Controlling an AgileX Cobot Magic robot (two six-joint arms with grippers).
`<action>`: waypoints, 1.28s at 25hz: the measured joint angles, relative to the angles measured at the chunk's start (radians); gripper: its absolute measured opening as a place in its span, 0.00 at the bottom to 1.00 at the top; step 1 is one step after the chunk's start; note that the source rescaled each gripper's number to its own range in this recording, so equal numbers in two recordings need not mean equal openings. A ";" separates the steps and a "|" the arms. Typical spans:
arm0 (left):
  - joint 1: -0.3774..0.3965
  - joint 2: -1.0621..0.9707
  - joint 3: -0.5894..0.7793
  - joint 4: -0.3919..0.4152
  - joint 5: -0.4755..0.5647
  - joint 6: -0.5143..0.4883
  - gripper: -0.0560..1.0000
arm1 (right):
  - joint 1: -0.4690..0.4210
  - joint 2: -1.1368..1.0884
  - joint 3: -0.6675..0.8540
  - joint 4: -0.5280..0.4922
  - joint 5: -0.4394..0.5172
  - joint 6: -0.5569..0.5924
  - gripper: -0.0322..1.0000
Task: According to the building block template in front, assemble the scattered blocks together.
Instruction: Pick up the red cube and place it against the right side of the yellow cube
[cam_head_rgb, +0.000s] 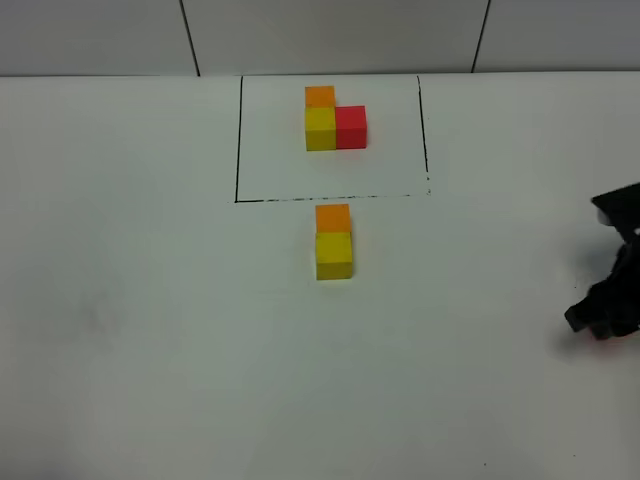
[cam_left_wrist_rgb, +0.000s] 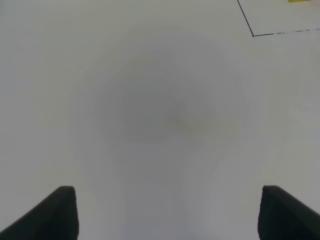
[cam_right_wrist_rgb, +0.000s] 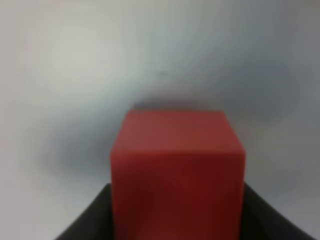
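The right hand (cam_head_rgb: 603, 325) sits low over the desk (cam_head_rgb: 150, 350) at the far right edge of the high view, well apart from the other cubes. Its wrist view shows the red cube (cam_right_wrist_rgb: 177, 170) filling the space between the dark fingers (cam_right_wrist_rgb: 85, 220), which press against both its sides: the hand is closed on the red cube. In the high view only a sliver of red shows under the black hand.

The left hand (cam_left_wrist_rgb: 167, 212) hangs over bare desk with its two fingertips standing wide apart and nothing between them; it is out of sight in the high view. A corner of the black frame line (cam_left_wrist_rgb: 252, 35) shows in its wrist view.

The template (cam_head_rgb: 335, 120) lies inside the black drawn rectangle (cam_head_rgb: 238, 140) at the back of the desk: orange behind yellow, red touching the yellow's right side. Just in front of the rectangle, the loose orange cube (cam_head_rgb: 332, 217) and loose yellow cube (cam_head_rgb: 334, 255) sit touching, orange behind yellow. Nothing lies between them and the right hand.
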 joint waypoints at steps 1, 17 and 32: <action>0.000 0.000 0.000 0.000 0.000 0.000 0.78 | 0.029 0.000 -0.031 -0.013 0.035 -0.113 0.03; 0.000 0.000 0.000 0.000 0.000 0.001 0.78 | 0.431 0.460 -0.807 -0.117 0.466 -0.652 0.03; 0.000 0.001 0.000 0.000 0.000 0.000 0.78 | 0.483 0.553 -0.894 0.009 0.423 -0.693 0.03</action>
